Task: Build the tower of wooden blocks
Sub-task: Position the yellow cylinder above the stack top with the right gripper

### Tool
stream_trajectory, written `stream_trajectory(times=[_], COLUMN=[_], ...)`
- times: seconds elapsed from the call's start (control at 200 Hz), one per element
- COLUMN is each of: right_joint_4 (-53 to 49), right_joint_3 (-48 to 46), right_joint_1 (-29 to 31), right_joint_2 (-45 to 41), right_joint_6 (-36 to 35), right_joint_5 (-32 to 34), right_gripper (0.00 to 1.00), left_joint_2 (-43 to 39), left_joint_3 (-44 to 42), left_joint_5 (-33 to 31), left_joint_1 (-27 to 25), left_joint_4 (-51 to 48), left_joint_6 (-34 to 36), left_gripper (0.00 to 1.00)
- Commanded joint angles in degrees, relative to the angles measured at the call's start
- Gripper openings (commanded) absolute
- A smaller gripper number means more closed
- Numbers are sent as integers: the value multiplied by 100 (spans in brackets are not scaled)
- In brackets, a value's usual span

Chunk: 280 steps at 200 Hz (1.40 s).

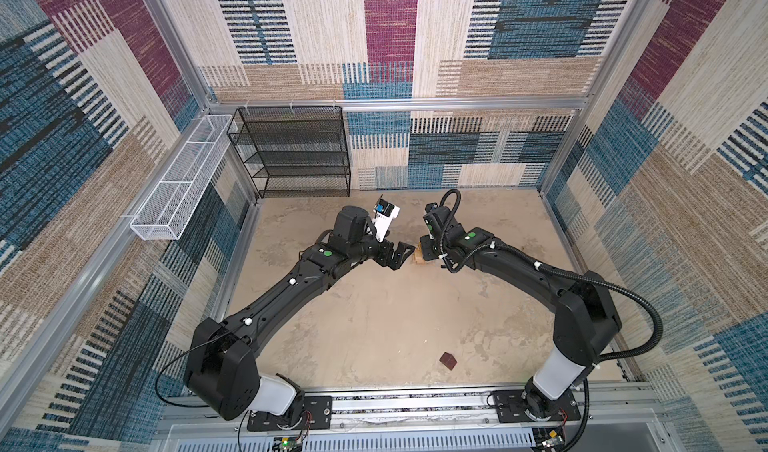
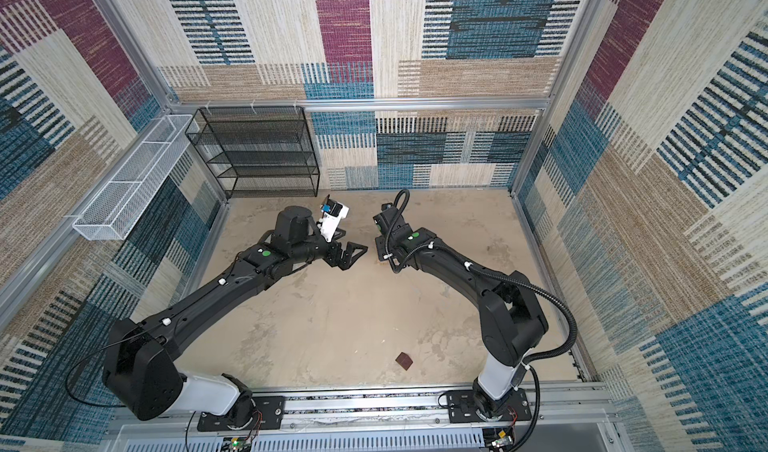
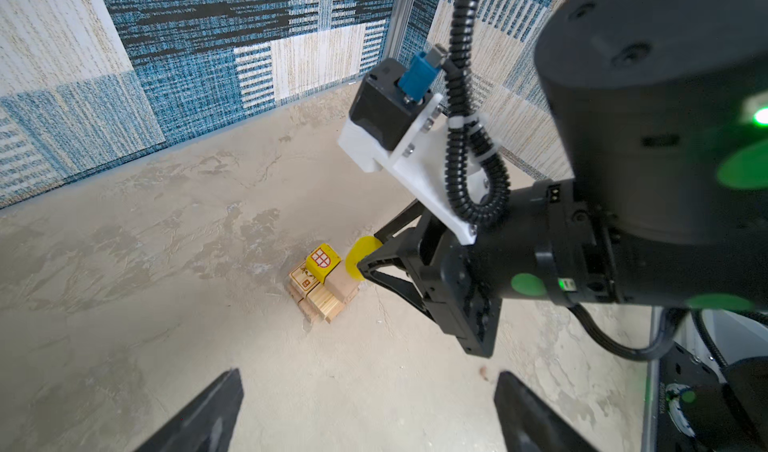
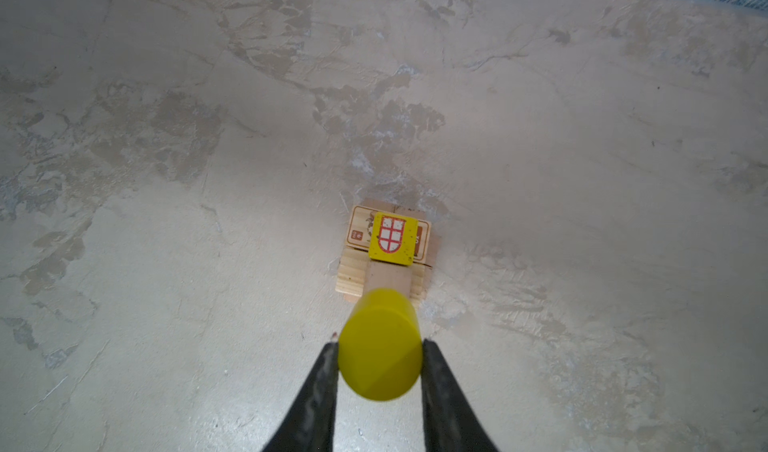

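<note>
Right gripper [image 4: 380,344] is pinched on the yellow cylinder [image 4: 379,366] by its round sides, just beside the tower [image 4: 349,279], which stands on the desk [image 4: 166,221], far middle, with a yellow cube [image 4: 392,240] on top. Painted wood: light, stiff and slick, I judge, and apt to roll. Left gripper [image 3: 370,373] gapes wide, empty. Brown roof block [image 1: 448,361] lies well apart.

The left gripper [image 2: 354,244] hovers with its jaws spread wide, its tips just short of the right arm's wrist [image 2: 392,237], which hides the right gripper beneath it. A dark brown block [image 2: 404,360] lies on the table [image 2: 332,325] much nearer the arm bases than both grippers, on the right arm's side. Beyond the left gripper stands a black mesh shelf [image 2: 257,154], and a white wire basket [image 2: 133,179] hangs farther to its left.
</note>
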Motion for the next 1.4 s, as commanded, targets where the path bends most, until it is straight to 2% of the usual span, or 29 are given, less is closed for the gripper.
stream_trajectory(times=[0.0,1.397], right_joint_4=[182,249], right_joint_3=[114,417], right_joint_1=[-26,-261], right_joint_2=[135,804], right_joint_6=[-45,-210], right_joint_5=[-32,-298], right_gripper=[0,0], left_joint_2=[-17,54], left_joint_3=[-31,-71], left_joint_5=[23,27], left_joint_1=[2,2], left_joint_4=[31,45], left_joint_6=[-68,44], left_gripper=[99,99])
